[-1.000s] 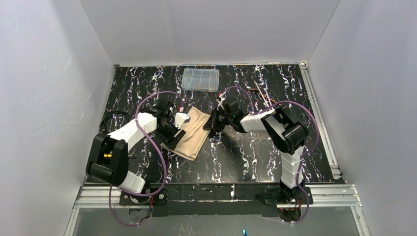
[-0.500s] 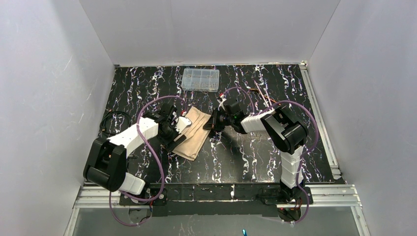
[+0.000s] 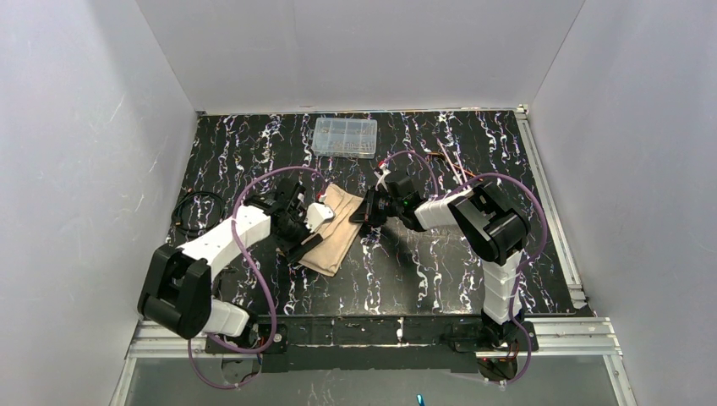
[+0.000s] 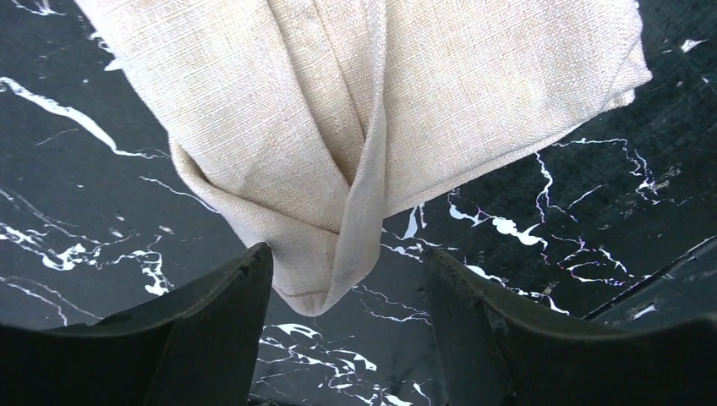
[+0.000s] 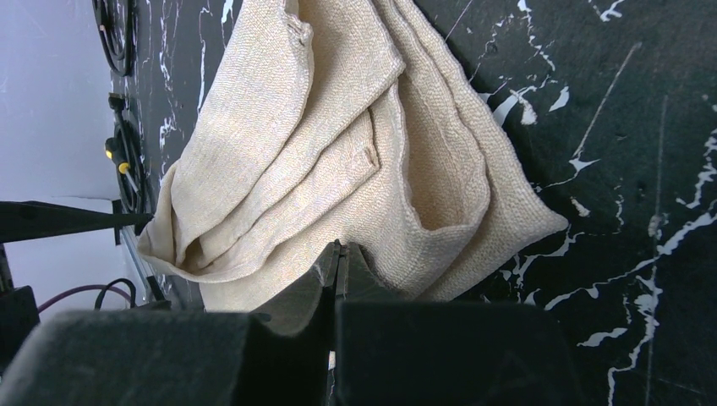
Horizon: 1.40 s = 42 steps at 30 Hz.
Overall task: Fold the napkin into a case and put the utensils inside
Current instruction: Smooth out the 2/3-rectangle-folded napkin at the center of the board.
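The beige napkin (image 3: 336, 227) lies folded in layers on the black marbled table, between my two grippers. My left gripper (image 3: 302, 235) is at its left near edge; in the left wrist view it (image 4: 347, 254) is open, with the napkin's folded corner (image 4: 325, 279) lying between the fingertips, not pinched. My right gripper (image 3: 361, 215) is at the napkin's right edge; in the right wrist view it (image 5: 339, 250) is shut, with its tips pressed into the cloth's (image 5: 338, 152) layered edge. Thin copper utensils (image 3: 457, 172) lie at the back right, partly hidden by the right arm.
A clear plastic compartment box (image 3: 345, 137) stands at the back centre. A black cable coil (image 3: 191, 211) lies at the left edge of the table. Purple cables loop over both arms. White walls enclose the table on three sides.
My left arm has swung and its gripper has shifted slightly right along the napkin's left edge. The right gripper has stayed at the napkin's right edge.
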### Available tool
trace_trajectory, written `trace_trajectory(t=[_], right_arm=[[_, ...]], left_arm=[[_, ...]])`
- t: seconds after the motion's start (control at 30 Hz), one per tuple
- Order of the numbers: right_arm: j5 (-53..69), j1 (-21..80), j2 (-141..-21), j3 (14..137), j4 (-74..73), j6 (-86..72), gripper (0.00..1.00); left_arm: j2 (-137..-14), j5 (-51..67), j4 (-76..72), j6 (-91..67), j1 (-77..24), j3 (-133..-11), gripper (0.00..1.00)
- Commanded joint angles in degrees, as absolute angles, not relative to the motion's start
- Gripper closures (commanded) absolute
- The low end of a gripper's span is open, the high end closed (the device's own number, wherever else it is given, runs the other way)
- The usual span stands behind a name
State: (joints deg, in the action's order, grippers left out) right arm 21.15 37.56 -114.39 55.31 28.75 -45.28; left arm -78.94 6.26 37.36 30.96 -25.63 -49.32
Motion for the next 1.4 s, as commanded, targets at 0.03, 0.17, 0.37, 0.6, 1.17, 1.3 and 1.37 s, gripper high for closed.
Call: trace_trajectory(t=[0.03,0.17,0.37,0.6,1.17,1.3,1.37], right_arm=[[21.0,37.3,-114.9,53.9,28.3,-45.0,0.97],[21.0,37.3,-114.8,54.0,28.4,-45.1,0.97],[20.8,37.3,-114.7,53.6,28.1,-45.1,0.97],[20.6,37.3,-115.0,53.4,27.9,-45.2,0.98],[18.5,36.9,-115.9,52.5,27.4,-46.8,0.99],[18.2,37.0,-115.9,52.2,27.9,-47.3,0.99],[18.0,36.9,-115.8,52.1,27.7,-47.3,0.99]], left_arm=[[-81.4,7.0,39.0,31.0,-25.8,-49.7,0.39],[-83.1,8.3,38.7,30.1,-25.8,-50.7,0.47],[-84.7,8.5,38.0,29.9,-26.2,-50.8,0.64],[-83.2,7.2,37.2,30.3,-26.4,-50.6,0.82],[-79.7,10.1,40.0,37.7,-27.3,-48.0,1.0],[-79.2,10.4,40.1,38.5,-28.6,-47.2,1.0],[-79.4,10.5,39.9,38.6,-29.1,-47.1,1.0]])
